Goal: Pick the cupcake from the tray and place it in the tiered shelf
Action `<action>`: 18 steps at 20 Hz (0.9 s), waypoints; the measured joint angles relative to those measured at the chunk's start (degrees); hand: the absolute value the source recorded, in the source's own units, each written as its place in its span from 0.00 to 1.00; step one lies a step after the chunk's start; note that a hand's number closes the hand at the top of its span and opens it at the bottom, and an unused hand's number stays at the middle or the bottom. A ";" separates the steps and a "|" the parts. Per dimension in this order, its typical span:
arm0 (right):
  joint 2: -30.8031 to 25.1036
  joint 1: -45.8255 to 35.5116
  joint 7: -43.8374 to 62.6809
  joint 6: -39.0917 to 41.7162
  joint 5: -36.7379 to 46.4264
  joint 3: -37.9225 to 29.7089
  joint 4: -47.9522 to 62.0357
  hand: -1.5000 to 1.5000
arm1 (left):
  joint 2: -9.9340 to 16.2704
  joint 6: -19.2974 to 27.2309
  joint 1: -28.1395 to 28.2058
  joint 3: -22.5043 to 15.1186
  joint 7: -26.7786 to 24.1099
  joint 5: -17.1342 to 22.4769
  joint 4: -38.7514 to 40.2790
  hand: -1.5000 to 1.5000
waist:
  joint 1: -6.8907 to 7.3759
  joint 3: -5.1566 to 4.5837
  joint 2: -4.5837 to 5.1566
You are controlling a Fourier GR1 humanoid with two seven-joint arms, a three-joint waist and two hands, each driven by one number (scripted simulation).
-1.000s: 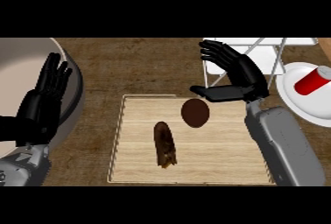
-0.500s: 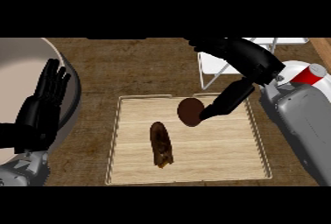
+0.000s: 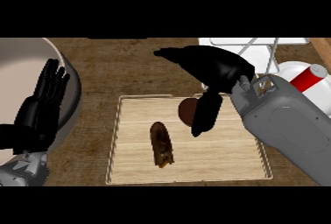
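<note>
**What things look made of from up here**

The tray (image 3: 213, 159) below me is pale wood, matt, with straight grain. The counter (image 3: 123, 70) around it is darker wood, rougher and mottled. My right hand (image 3: 216, 65) is matt black, like plastic; my forearm (image 3: 291, 127) is smooth grey with a dull sheen. The cupcake (image 3: 187, 110) looks matt brown. The shelf (image 3: 258, 46) is white, thin wire-like metal.

My right hand (image 3: 216, 70) hangs at the upper middle, wrist bent, fingers (image 3: 169, 53) stretched leftward and thumb pointing down, grey forearm slanting in from the lower right. My left hand (image 3: 40, 105) rests open at the left edge, fingers upward.
</note>
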 measured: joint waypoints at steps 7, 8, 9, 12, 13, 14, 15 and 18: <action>4.79 -1.94 8.72 0.65 5.68 6.33 1.23 0.00 | -0.67 -0.62 0.10 0.39 -0.43 -0.45 0.22 0.50 | -0.24 0.17 0.21; 4.86 -1.74 9.01 0.62 6.78 7.21 1.20 0.00 | -0.39 -0.84 0.27 0.74 -0.08 -0.27 -0.06 0.50 | -0.25 0.18 0.21; 4.99 -1.66 9.19 0.62 7.89 7.99 1.53 0.00 | -0.57 -0.83 0.61 0.68 -0.33 -0.46 -0.35 0.50 | -0.22 0.20 0.22; 5.24 -1.38 9.80 0.83 11.41 11.15 3.32 0.00 | -0.92 -1.12 0.95 0.85 -0.70 -0.39 -0.66 0.50 | -0.19 0.23 0.29; 5.45 -1.58 10.20 1.23 11.95 11.93 3.97 0.00 | -1.12 -0.85 0.86 0.67 -0.69 -0.86 -0.51 0.50 | -0.26 0.23 0.30; 5.35 -1.44 10.23 1.43 12.89 12.74 4.90 0.00 | -1.51 -0.73 0.98 0.37 -1.03 -1.18 -0.46 0.50 | -0.25 0.25 0.32; 4.99 -1.28 10.25 1.66 13.55 13.09 5.32 0.00 | -1.74 -0.49 1.13 0.13 -0.70 -1.46 -0.67 0.50 | -0.32 0.24 0.33; 4.66 0.29 9.91 1.64 15.70 13.86 5.94 0.00 | -1.44 -1.42 1.43 1.16 -1.24 -1.03 -0.76 0.50 | -0.43 0.32 0.30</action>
